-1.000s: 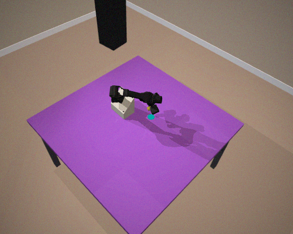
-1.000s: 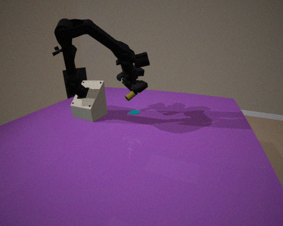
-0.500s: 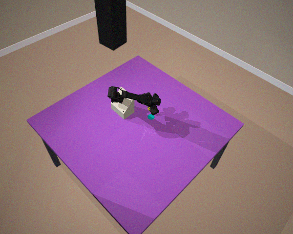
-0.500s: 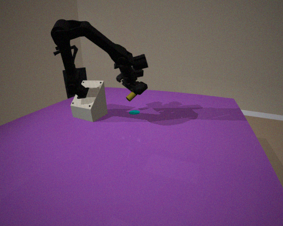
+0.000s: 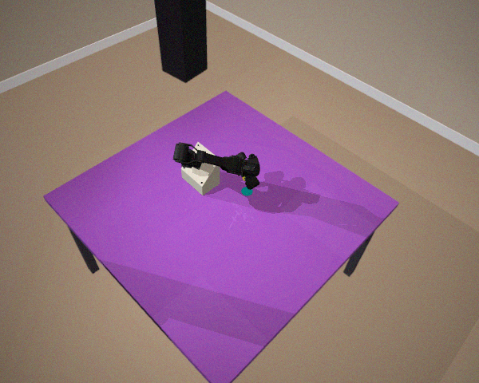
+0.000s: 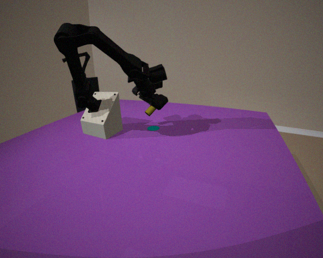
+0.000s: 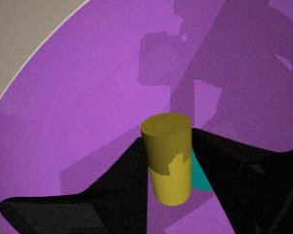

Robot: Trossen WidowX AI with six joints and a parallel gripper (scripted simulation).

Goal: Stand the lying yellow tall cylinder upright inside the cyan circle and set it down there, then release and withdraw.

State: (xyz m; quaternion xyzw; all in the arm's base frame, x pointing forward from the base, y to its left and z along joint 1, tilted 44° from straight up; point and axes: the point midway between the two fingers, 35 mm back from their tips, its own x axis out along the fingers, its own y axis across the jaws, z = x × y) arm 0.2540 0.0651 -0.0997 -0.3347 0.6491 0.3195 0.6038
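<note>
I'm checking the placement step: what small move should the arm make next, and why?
Probably tip the wrist further so the yellow cylinder stands vertical. The claw grips it aslant, in the air, above and just beside the cyan circle.

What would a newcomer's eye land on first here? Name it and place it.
First, the purple table that stands out in each view, with the black arm arching over its far side from a white wedge-shaped base. Next, the yellow cylinder, clamped in the gripper and held tilted in the air. Just below it, slightly nearer the camera, the small cyan circle lies flat on the table.
</note>
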